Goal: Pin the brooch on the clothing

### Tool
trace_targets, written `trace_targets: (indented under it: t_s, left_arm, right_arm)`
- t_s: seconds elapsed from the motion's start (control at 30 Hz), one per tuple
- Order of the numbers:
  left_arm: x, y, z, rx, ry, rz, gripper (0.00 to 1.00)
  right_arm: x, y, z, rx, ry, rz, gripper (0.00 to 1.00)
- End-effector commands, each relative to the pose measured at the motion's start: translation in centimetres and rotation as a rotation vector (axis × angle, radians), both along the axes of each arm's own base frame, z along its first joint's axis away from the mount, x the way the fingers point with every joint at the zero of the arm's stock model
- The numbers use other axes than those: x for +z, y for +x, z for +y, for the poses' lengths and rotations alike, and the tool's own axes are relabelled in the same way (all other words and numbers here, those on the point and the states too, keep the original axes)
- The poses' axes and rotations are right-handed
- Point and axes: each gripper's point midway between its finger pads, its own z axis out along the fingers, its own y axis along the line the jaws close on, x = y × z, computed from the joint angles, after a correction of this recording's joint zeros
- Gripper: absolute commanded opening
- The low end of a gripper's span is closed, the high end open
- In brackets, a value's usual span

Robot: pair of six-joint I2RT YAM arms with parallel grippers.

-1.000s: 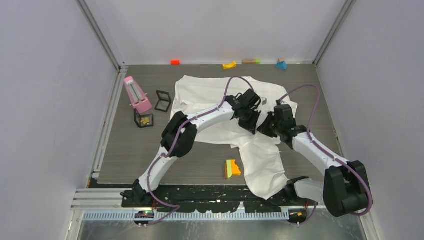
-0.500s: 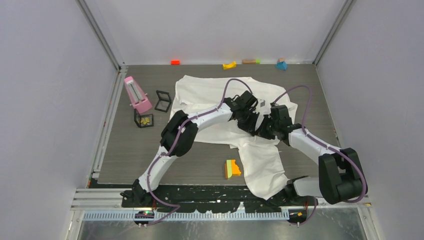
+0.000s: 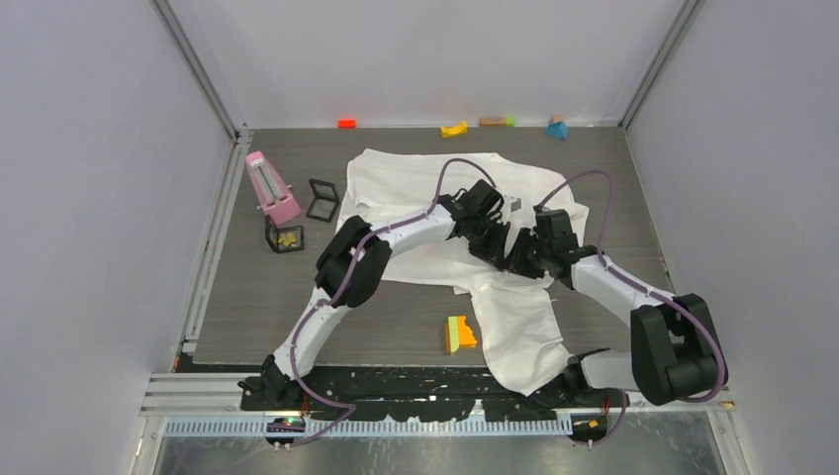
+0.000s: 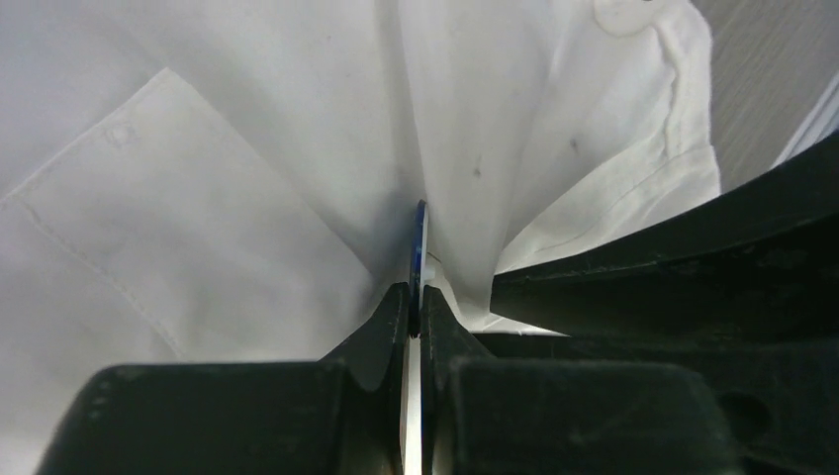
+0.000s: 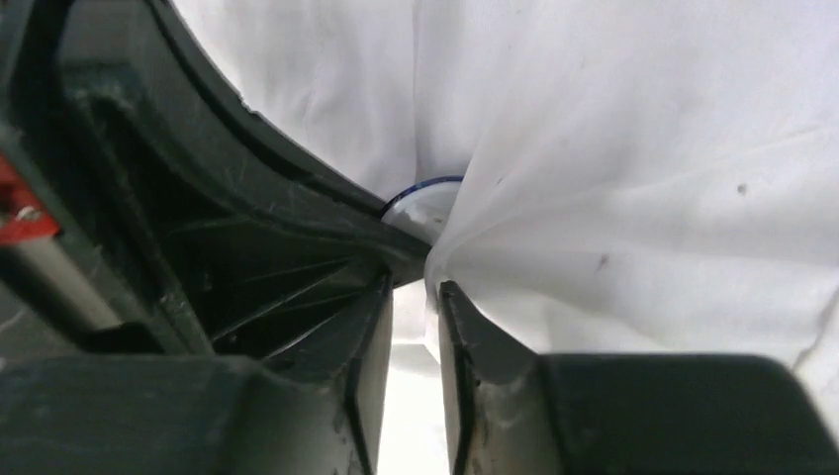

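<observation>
1. One white shirt (image 3: 416, 183) lies spread out in the middle of the desk (image 3: 247, 307).
2. Two tools hang close together over the shirt.
3. The left tool (image 4: 416, 302) is squeezed tight on the one brooch (image 4: 419, 237). The blue brooch stands on its edge between the tips and touches a fold of the shirt.
4. The right tool (image 5: 414, 287) is at about 4 o'clock from the left tool. Its tips are a little apart, with shirt cloth right at the gap.
5. Four little blocks (image 3: 454, 129) sit along the 12 o'clock edge. One striped block (image 3: 458, 333) lies at 6 o'clock.
6. Two black frame boxes (image 3: 323, 200) and one pink thing (image 3: 272, 188) stand at 9 o'clock.
</observation>
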Motion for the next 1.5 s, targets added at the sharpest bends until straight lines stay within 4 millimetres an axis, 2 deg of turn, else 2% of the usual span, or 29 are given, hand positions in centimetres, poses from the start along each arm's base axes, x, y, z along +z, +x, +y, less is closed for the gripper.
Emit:
trace_targets:
  t_s: [0.0, 0.13, 0.2, 0.3, 0.47, 0.6, 0.67, 0.8, 0.97, 1.1, 1.23, 1.37, 1.47]
  left_arm:
    - [6.8, 0.1, -2.2, -0.037, -0.189, -0.054, 0.0]
    - [6.8, 0.2, -2.1, -0.031, -0.188, -0.049, 0.0]
    - [6.8, 0.2, -2.2, -0.03, -0.188, -0.048, 0.0]
    - [6.9, 0.3, -2.2, -0.029, -0.191, -0.05, 0.0]
    - [7.1, 0.2, -2.3, -0.038, -0.198, -0.049, 0.0]
    - [7.6, -0.2, -2.3, -0.061, -0.218, -0.055, 0.0]
    - [8.1, -0.2, -2.3, -0.065, -0.23, -0.065, 0.0]
    - [9.4, -0.5, -2.3, -0.072, -0.261, -0.069, 0.0]
    - [11.5, -1.1, -2.5, -0.087, -0.322, -0.065, 0.0]
    - [12.6, -1.5, -2.0, -0.105, -0.353, -0.051, 0.0]
    - [12.6, -1.9, -0.6, -0.118, -0.362, -0.011, 0.0]
    - [12.4, -2.7, 1.5, -0.123, -0.373, 0.068, 0.0]
    - [12.6, -3.7, 3.0, -0.131, -0.376, 0.108, 0.0]
  right_arm:
    - [3.5, 0.0, 0.2, 0.007, 0.024, -0.085, 0.38]
    - [5.7, -0.3, -1.0, -0.044, -0.016, -0.124, 0.52]
    - [6.5, -0.3, -1.7, -0.072, -0.033, -0.141, 0.55]
    - [7.0, -0.5, -2.6, -0.121, -0.059, -0.149, 0.55]
    - [5.7, -0.8, -2.9, -0.142, -0.07, -0.117, 0.47]
    - [4.5, -0.7, -4.3, -0.234, -0.109, -0.105, 0.4]
    - [4.5, -0.6, -4.9, -0.283, -0.12, -0.113, 0.38]
    - [4.6, -0.6, -5.6, -0.33, -0.128, -0.129, 0.38]
    - [5.4, -0.5, -6.0, -0.36, -0.123, -0.162, 0.5]
    - [7.6, -0.7, -5.7, -0.34, -0.084, -0.23, 0.61]
    - [11.0, -1.3, -4.6, -0.273, -0.012, -0.329, 0.68]
    - [15.3, -3.2, -2.5, -0.128, 0.101, -0.462, 0.74]
    - [17.1, -4.6, -1.0, -0.014, 0.159, -0.517, 0.79]
